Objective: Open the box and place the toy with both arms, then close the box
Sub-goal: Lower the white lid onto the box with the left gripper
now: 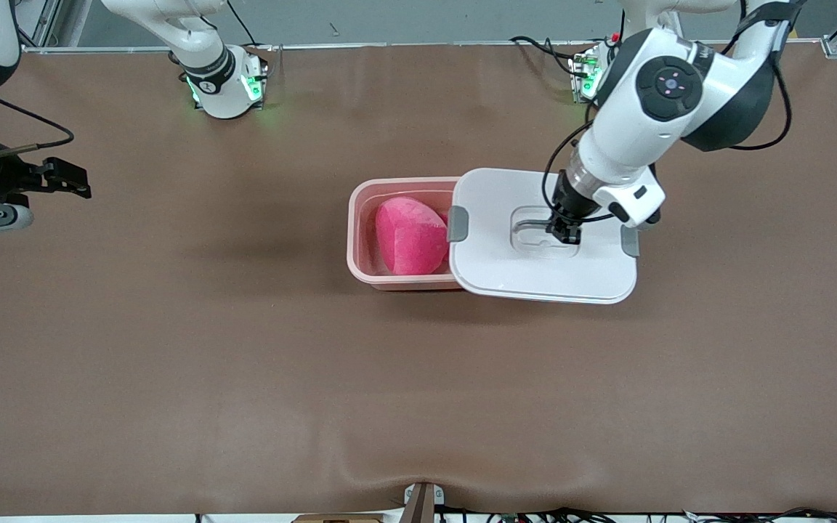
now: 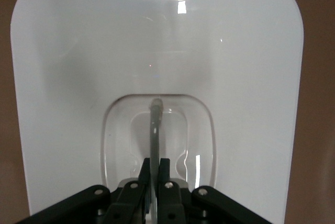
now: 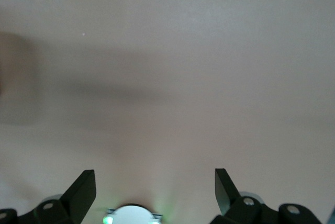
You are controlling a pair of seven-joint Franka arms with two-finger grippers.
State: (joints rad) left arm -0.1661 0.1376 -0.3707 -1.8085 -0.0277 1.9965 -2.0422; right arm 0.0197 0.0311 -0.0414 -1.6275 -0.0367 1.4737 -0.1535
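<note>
Lid held by its handle, toy already in the tub.

At centre frame the left gripper (image 1: 566, 230) was clenched on the thin grey handle (image 2: 155, 130) of the white lid (image 1: 535, 269), held partly over the pale pink box (image 1: 360, 240). The lid looked rigid, smooth, probably light; the handle was its only sound hold. The soft plush toy (image 1: 411, 236) lay inside. The right gripper (image 3: 155, 190), released, waited at the left edge over the brown table (image 1: 244, 378).
</note>
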